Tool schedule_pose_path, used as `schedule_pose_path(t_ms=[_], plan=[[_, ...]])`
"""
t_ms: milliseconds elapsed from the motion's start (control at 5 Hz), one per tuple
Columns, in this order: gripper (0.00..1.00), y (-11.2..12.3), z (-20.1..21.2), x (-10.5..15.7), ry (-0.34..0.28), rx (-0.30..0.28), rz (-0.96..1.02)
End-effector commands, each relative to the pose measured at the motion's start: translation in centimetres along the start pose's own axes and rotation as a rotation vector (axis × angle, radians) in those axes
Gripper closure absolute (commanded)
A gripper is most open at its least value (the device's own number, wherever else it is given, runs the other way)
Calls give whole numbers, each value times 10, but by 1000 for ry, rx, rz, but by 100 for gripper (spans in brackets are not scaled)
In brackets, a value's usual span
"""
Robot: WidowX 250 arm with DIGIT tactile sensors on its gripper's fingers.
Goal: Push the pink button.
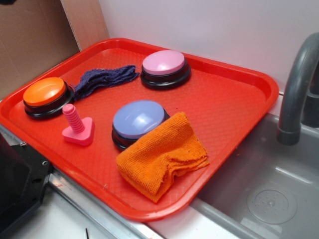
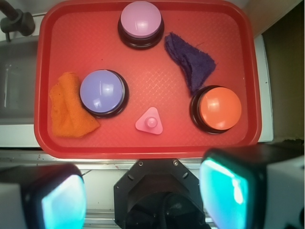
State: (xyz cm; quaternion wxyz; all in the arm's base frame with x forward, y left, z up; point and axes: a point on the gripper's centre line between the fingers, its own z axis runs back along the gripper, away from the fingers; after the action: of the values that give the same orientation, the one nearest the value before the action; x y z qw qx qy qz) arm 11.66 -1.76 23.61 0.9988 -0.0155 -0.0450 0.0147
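1. White wall and a brown board back the scene in the exterior view; a red tray (image 1: pixel 239 104) sits on the counter beside a grey sink (image 1: pixel 269 194) with a grey faucet (image 1: pixel 296 89) at the right edge of the frame.
2. On the tray, the pink button (image 1: pixel 164 63) stands at upper centre in the exterior view, and at top centre in the wrist view, free of anything on top of it.
3. Around it lie an orange button (image 1: pixel 45 92), a lavender-blue button (image 1: pixel 137 118) with an orange cloth (image 1: pixel 162 157) against it, a dark purple cloth (image 1: pixel 104 78) and a small pink peg (image 1: pixel 77 127) (easy to confuse by colour).
4. In the wrist view the fingers (image 2: pixel 62 200) stand wide apart at the bottom of the frame, holding nothing, well short of the tray.
5. My judgement: the approach is the step in hand; nothing is pressed yet. Next, the arm needs to travel across the tray over the peg, centre above the pink dome, then press straight down.
6. No brand, label or writing is readable.
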Motion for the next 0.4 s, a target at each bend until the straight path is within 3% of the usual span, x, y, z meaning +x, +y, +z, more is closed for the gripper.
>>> schedule_pose_path(t_ms=[0, 200], plan=[[0, 0, 0, 0, 0, 0, 0], [0, 23, -18, 35, -76, 18, -28]])
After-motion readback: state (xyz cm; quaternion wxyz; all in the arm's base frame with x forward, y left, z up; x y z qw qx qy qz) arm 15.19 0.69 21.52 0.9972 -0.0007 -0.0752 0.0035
